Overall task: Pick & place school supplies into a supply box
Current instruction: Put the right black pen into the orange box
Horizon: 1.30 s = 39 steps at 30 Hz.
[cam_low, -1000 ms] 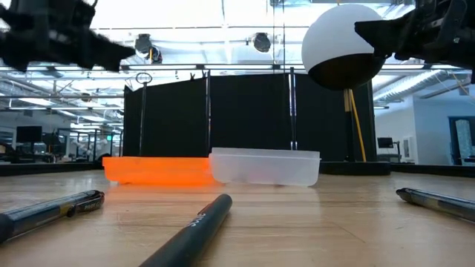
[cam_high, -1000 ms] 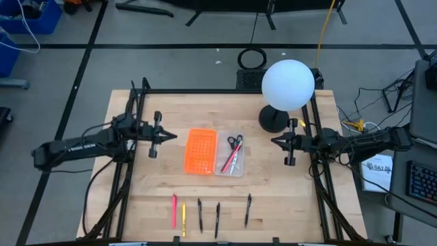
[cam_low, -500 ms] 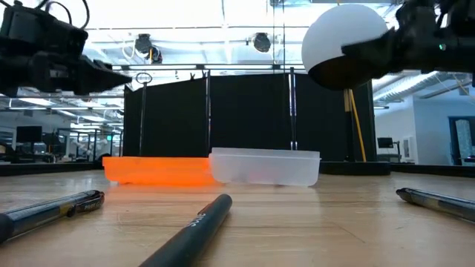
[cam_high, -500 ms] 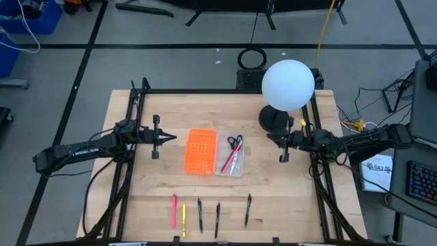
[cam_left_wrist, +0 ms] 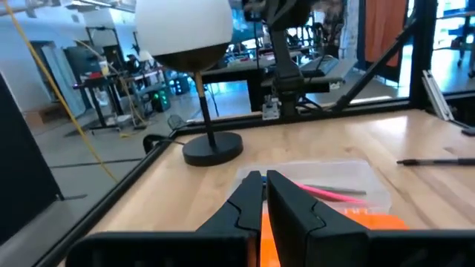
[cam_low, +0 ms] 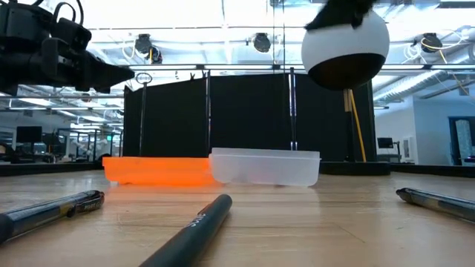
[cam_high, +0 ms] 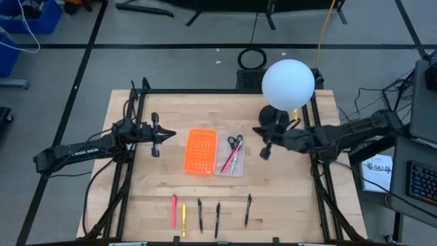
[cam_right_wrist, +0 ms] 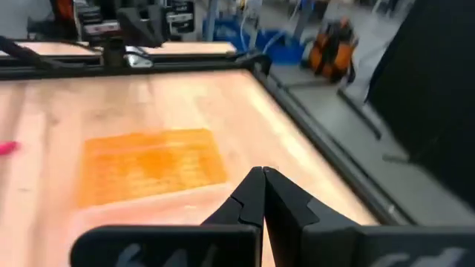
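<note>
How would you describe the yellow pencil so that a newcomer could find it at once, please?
Start at the orange perforated tray in the middle of the wooden table, then look toward the near edge, where a row of pens lies. The yellow pencil is second from the left, beside the pink pen; the remaining three are dark.

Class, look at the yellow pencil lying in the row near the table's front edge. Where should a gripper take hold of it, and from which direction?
Probably at the middle of the yellow pencil, coming straight down from above. It lies flat, so its middle should balance. A pink pen lies close beside it, so one finger must slip between them.
</note>
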Motion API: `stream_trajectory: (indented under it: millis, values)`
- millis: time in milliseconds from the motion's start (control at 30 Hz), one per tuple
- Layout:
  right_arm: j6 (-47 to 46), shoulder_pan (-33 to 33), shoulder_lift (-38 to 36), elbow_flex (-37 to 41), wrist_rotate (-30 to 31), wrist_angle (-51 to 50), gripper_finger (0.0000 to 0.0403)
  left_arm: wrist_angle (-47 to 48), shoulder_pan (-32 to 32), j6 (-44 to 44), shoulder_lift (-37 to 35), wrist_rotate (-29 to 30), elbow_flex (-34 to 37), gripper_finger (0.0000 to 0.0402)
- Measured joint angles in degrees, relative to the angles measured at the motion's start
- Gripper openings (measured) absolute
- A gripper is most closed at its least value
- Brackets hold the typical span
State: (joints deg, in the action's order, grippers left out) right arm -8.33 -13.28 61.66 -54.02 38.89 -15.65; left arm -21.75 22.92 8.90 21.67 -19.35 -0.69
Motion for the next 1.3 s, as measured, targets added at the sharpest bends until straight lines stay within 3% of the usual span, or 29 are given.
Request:
stream_trajectory:
  millis: [133,433,633,733,833,1033,1300]
  values:
    - [-11.77,-4.43,10.38,-14.39,-0.46,-16.37,0.0,0.04,0.0,0.16,0.0,1.17,0.0,0.003]
    - [-40.59,-11.15,30.21,-34.02,-14.77,-31.68,0.0,0.5,0.0,-2.07,0.0,2.47,0.0,0.003]
    - [-67.91,-15.62,40.83,-35.42,-26.99,-33.32,0.0,0.48,0.0,-4.71,0.0,2.47,0.0,0.003]
    - [-81.77,-18.21,45.34,-35.28,-27.13,-33.12,0.0,0.11,0.0,-6.38,0.0,2.45,0.0,0.0031]
    - [-89.13,-20.92,48.65,-35.41,-25.95,-29.68,0.0012,-0.54,0.0,-7.67,0.0,2.45,0.0,0.0031]
    - [-105.58,-24.83,53.37,-35.36,-26.88,-28.19,0.0081,-1.16,-0.02,-9.6,0.0,2.43,-0.04,0.0031]
    - [-113.97,-25.26,53.68,-34.67,-29.03,-30.47,0.0186,-1.25,-0.02,-9.26,0.0,2.47,-0.04,0.0031]
